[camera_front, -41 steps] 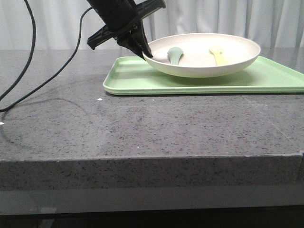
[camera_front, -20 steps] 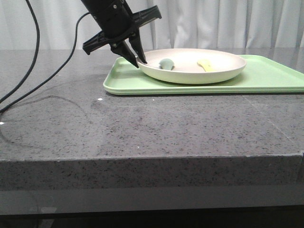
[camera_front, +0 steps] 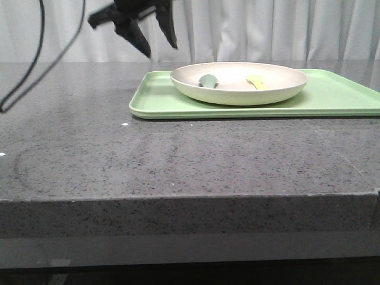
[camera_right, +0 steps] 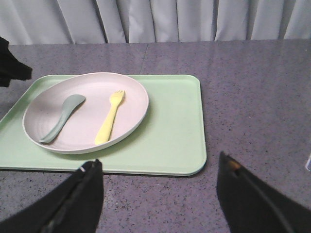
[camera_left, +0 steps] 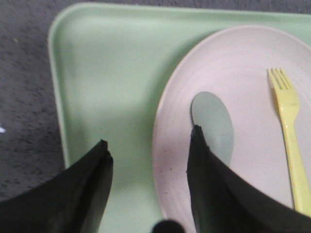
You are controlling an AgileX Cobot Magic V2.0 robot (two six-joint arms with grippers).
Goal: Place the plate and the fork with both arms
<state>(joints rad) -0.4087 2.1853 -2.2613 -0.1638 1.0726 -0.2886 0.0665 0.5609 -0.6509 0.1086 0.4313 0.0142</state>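
The cream-white plate (camera_front: pixel 237 83) rests flat on the light-green tray (camera_front: pixel 332 98); it also shows in the left wrist view (camera_left: pixel 252 87) and the right wrist view (camera_right: pixel 126 97). The yellow fork (camera_right: pixel 110 118) lies in the plate, also seen from the front (camera_front: pixel 256 81) and in the left wrist view (camera_left: pixel 290 131). My left gripper (camera_front: pixel 160 50) is open and empty, raised above the tray's left end; in its wrist view (camera_left: pixel 148 148) the plate's rim lies below the gap. My right gripper (camera_right: pixel 160 167) is wide open and empty, over the table beside the tray.
A pale grey-green spoon (camera_right: pixel 60 118) lies in the plate beside the fork. A black cable (camera_front: pixel 35 53) hangs at the far left. A white curtain (camera_front: pixel 267 29) closes off the back. The grey stone table (camera_front: pixel 178 160) ends at a front edge.
The plate came down flat onto the tray. My left gripper let go of its rim, opened and rose up and away to the left.
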